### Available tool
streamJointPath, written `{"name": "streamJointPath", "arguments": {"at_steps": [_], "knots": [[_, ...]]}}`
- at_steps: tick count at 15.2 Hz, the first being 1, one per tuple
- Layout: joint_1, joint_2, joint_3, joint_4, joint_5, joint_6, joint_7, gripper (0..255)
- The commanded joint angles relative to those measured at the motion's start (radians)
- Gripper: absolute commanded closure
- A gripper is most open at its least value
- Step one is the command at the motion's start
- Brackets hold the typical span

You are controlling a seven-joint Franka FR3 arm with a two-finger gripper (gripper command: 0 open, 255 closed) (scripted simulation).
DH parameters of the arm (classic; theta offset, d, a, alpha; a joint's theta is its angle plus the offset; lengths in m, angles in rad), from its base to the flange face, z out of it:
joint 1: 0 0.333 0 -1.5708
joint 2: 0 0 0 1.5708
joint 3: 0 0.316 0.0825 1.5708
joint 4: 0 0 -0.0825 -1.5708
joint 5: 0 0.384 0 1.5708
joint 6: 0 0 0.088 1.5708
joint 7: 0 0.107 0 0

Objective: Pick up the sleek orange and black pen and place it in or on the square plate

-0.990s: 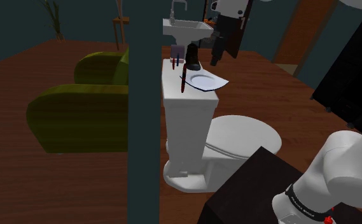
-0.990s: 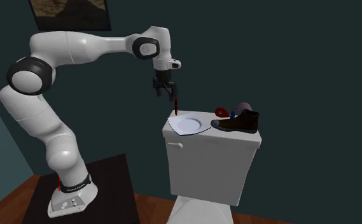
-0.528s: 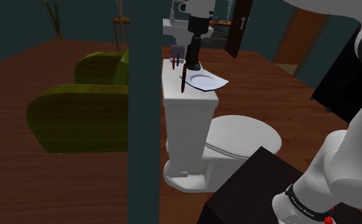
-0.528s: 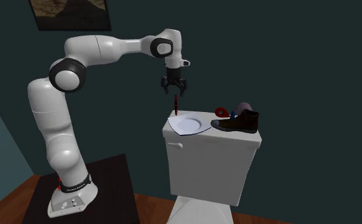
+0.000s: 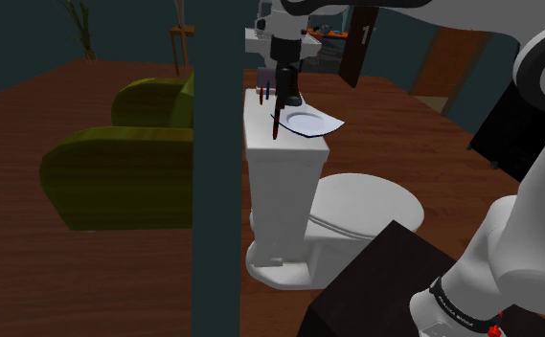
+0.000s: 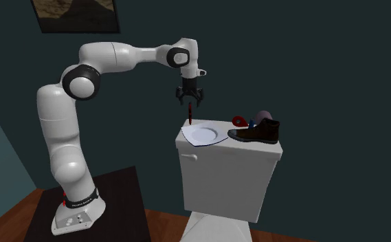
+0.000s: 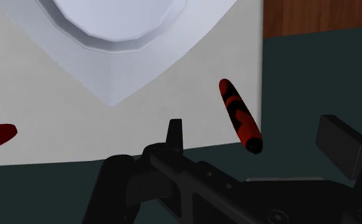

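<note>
The red and black pen stands almost upright on the white toilet tank lid, just beside a corner of the white square plate. My gripper hangs straight above it, open, with its fingertips around the pen's top end and not touching it. In the wrist view the pen lies between my two spread fingers, clear of both, with the plate beyond it. From the shoulder view the pen rises at the plate's edge, below the gripper.
A brown shoe, a red item and a greyish cup share the lid beyond the plate. A dark pillar stands beside the tank. Below are the toilet bowl and green sofas.
The arm has swung round and the open gripper has shifted toward the second exterior view's right, coming down over the pen's top. The pen has stayed where it was.
</note>
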Motion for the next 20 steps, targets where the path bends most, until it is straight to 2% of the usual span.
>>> {"name": "streamJointPath", "arguments": {"at_steps": [1,9,10,20], "knots": [[0.001,-0.004,0.001,-0.04,0.0,0.037,0.0,0],[0.001,-0.004,0.001,-0.04,0.0,0.037,0.0,0],[0.001,-0.004,0.001,-0.04,0.0,0.037,0.0,255],[0.001,-0.002,0.0,-0.024,0.0,0.023,0.0,255]]}}
